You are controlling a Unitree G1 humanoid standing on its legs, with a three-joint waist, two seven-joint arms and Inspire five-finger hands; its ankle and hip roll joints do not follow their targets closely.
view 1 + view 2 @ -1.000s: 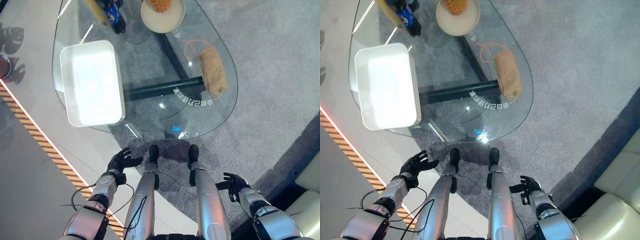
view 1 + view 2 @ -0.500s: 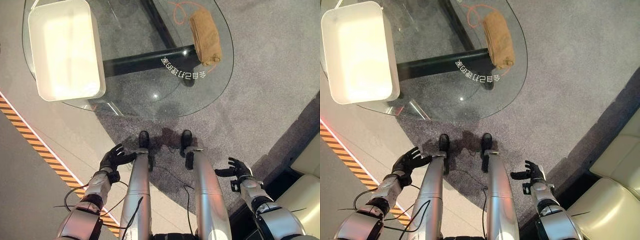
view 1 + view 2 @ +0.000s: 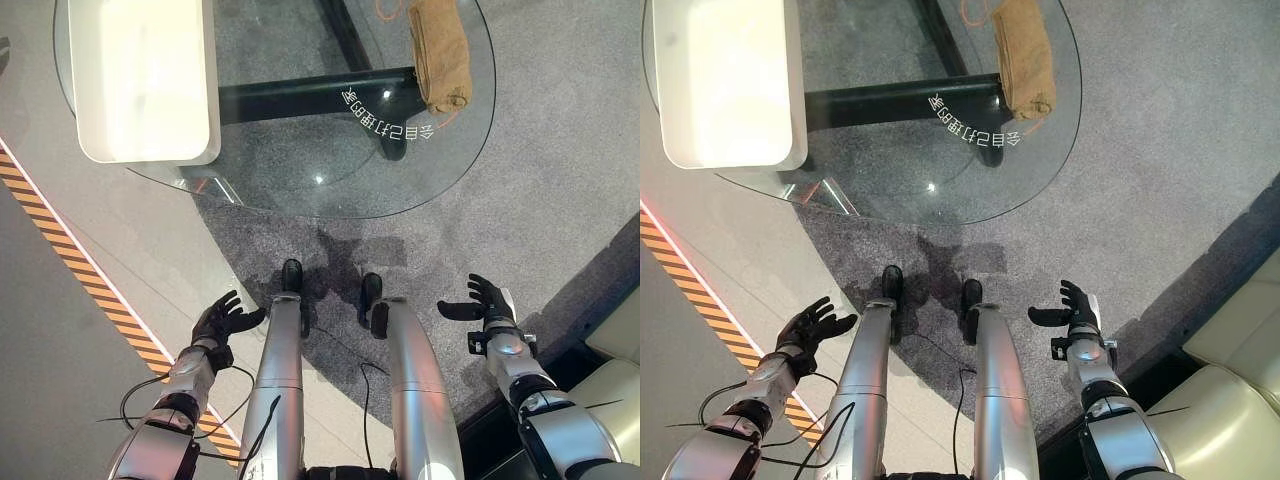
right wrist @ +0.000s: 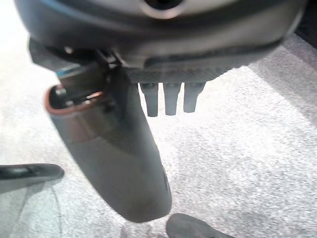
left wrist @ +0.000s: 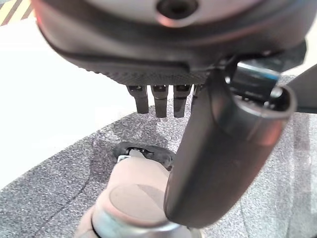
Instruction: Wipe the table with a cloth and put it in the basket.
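A folded tan cloth point(image 3: 441, 55) lies near the right edge of the round glass table point(image 3: 300, 180), far ahead of both hands. A white rectangular basket point(image 3: 140, 70) stands on the table's left side. My left hand point(image 3: 218, 320) hangs low at the left, over the pale floor, fingers straight and spread, holding nothing. Low at the right, my right hand point(image 3: 487, 303) hovers over the grey carpet, also open and empty. The left wrist view has the left hand's thumb point(image 5: 223, 153) and straight fingers point(image 5: 158, 99); the right wrist view has the right hand's thumb point(image 4: 119, 158).
A dark crossbar point(image 3: 300, 95) runs under the glass. An orange cord point(image 3: 385, 8) lies beside the cloth. An orange striped line point(image 3: 90, 280) crosses the floor at the left. A cream sofa point(image 3: 1230, 400) stands at the lower right.
The view has shifted, so the table and cloth sit differently in the picture. My right hand has turned a little and stayed open. The cloth and basket stay where they were.
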